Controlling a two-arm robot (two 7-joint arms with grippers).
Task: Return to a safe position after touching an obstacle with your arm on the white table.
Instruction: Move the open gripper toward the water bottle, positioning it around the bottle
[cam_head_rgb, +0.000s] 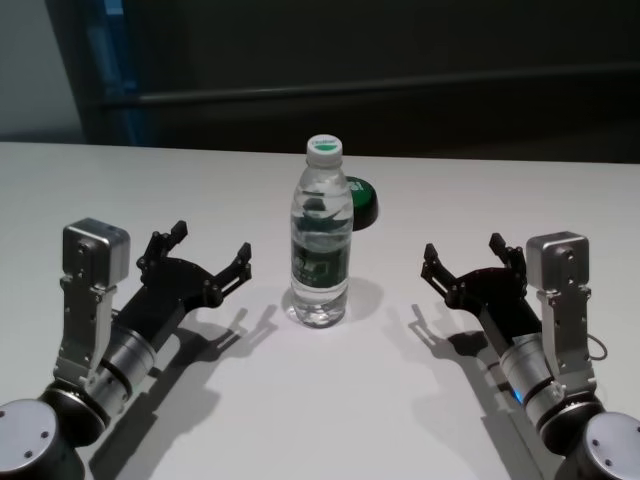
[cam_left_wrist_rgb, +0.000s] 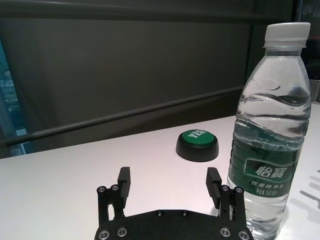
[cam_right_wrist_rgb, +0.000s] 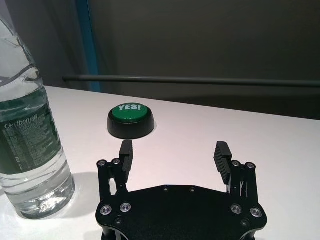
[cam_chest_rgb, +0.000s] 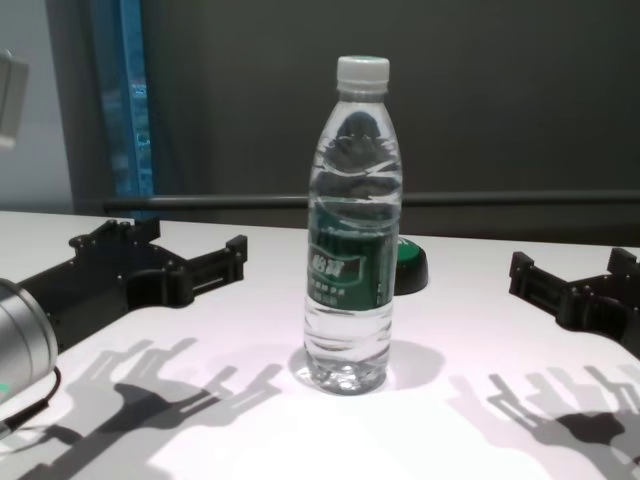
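Nearest the robot, the two arms are reaching forward over the white table (cam_head_rgb: 330, 420), one on each side. The left gripper (cam_head_rgb: 208, 252) is hovering low above the tabletop to the left of the bottle (cam_head_rgb: 321, 240), its jaws spread wide and gripping nothing. The right gripper (cam_head_rgb: 468, 258) is hovering on the other side, likewise with jaws spread and nothing between them. Both are staying apart from the bottle, and each is throwing a dark shadow onto the surface below it.

Between the two grippers, the bottle is standing upright on the table, roughly in the middle. It is clear plastic with water inside, a white cap (cam_head_rgb: 324, 149) on top and a dark green label (cam_head_rgb: 320, 258) around its middle. Nothing is touching it.

Just behind the bottle and slightly toward the robot's right, a low black button (cam_right_wrist_rgb: 131, 120) with a green top is sitting on the table; the right wrist view is showing "YES!" on it.

The tabletop is glossy and plain white. Beyond its far edge, a dark wall (cam_head_rgb: 400, 60) with a horizontal rail (cam_right_wrist_rgb: 200, 80) is filling the background, and a blue vertical strip (cam_chest_rgb: 120, 100) is showing at the left.
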